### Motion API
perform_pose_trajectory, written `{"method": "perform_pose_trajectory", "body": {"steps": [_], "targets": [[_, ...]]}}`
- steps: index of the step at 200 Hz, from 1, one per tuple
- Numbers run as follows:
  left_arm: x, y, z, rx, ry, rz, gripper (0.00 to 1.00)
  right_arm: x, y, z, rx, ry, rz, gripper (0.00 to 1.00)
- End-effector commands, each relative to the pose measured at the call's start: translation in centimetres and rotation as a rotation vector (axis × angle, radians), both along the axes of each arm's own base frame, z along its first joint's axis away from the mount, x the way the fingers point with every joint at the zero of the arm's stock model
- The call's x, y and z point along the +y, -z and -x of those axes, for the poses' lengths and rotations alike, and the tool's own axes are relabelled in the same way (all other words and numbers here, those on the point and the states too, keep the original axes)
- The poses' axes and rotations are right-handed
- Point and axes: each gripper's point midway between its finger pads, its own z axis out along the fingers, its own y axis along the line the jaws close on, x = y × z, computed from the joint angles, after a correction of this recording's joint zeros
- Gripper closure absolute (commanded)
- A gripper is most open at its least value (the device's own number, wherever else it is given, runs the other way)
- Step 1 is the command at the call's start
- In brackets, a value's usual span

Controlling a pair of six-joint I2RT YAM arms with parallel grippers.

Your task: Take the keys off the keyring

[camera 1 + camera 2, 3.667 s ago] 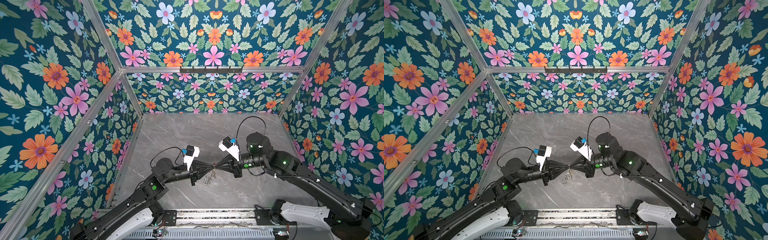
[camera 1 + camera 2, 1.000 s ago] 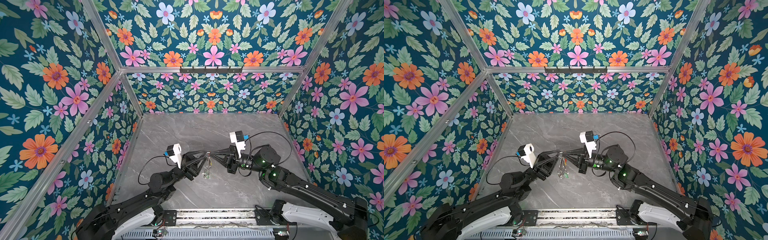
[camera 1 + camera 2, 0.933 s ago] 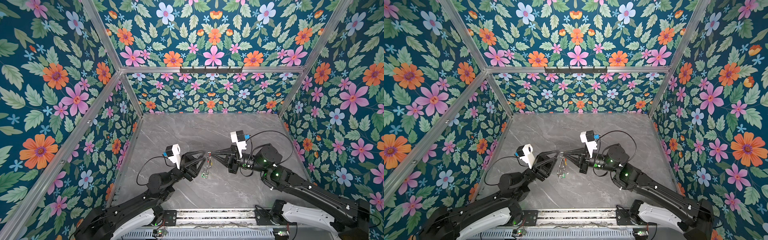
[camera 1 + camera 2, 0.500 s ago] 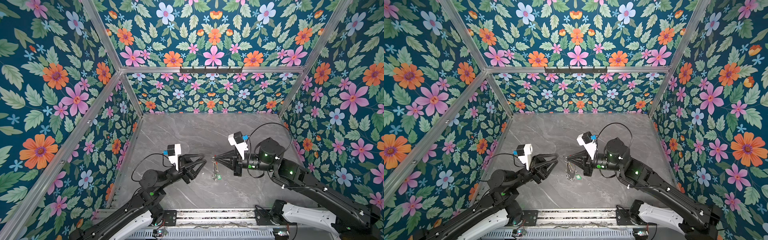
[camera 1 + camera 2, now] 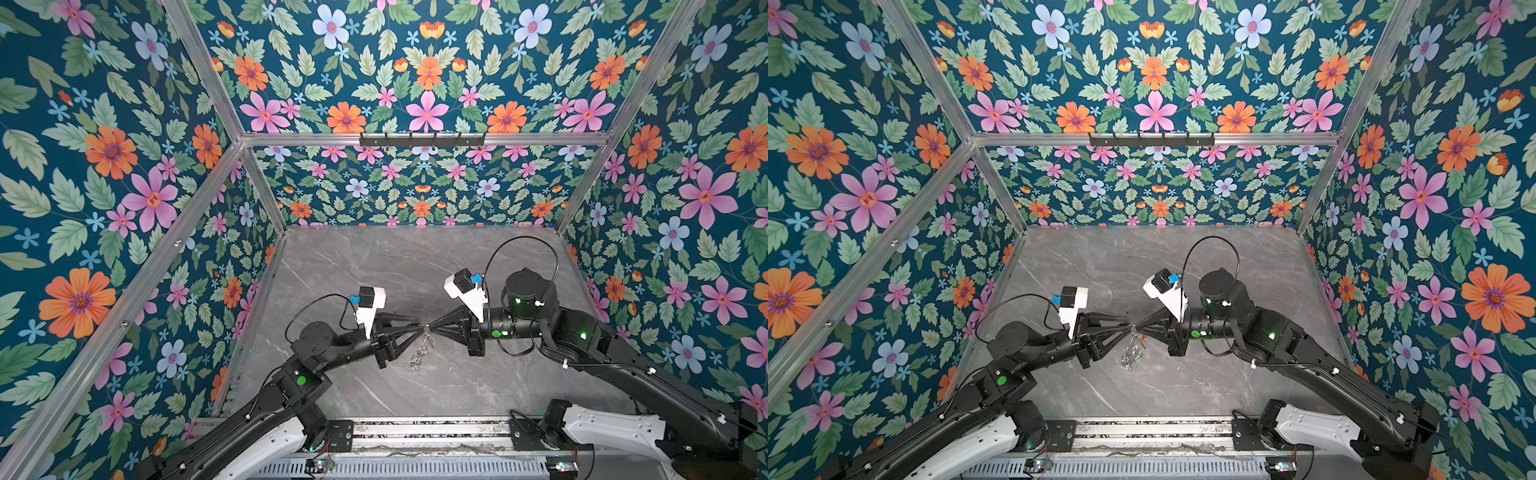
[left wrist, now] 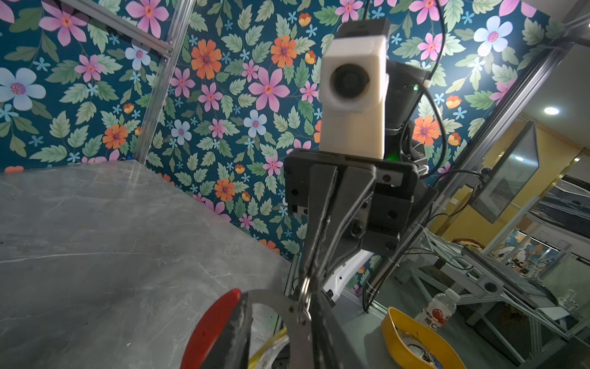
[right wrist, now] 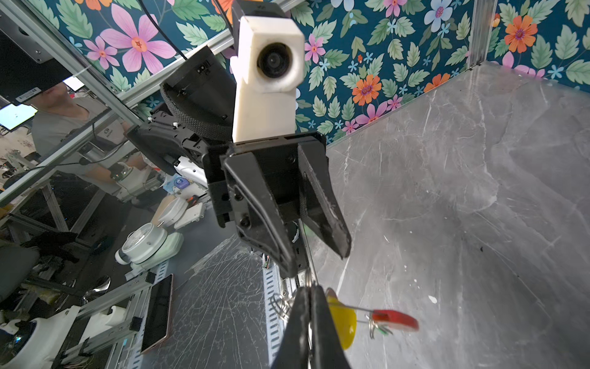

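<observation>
Keyring (image 6: 271,297) hangs over the grey tabletop (image 5: 374,270), pinched in the right gripper (image 5: 430,328); left gripper (image 5: 420,325) jaws stand apart beside its red sleeve (image 6: 217,322).

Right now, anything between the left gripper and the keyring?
Nothing visible. The left gripper is open, with a finger on either side of the keyring, which the right gripper pinches shut. The keys hang underneath.

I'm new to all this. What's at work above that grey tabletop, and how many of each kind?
black arms: 2
white cameras: 2
keyring: 1
Total: 5
</observation>
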Motion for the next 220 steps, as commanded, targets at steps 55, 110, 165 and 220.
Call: {"method": "perform_pose_trajectory", "body": {"steps": [55, 110, 165, 220], "targets": [[-0.3, -0.8, 1.5, -0.036, 0.086, 0.007, 0.75, 0.1, 0.4, -0.1, -0.011, -0.01, 0.03, 1.0], [-0.4, -0.6, 1.5, -0.033, 0.098, 0.004, 0.85, 0.2, 0.4, -0.4, -0.022, 0.001, 0.028, 1.0], [-0.4, -0.7, 1.4, -0.035, 0.091, 0.035, 0.99, 0.4, 0.2, -0.4, -0.016, -0.002, 0.016, 1.0], [0.1, -1.9, 1.2, -0.058, 0.062, 0.106, 1.0, 0.3, -1.7, -0.9, -0.041, 0.046, -0.081, 0.83]]}}
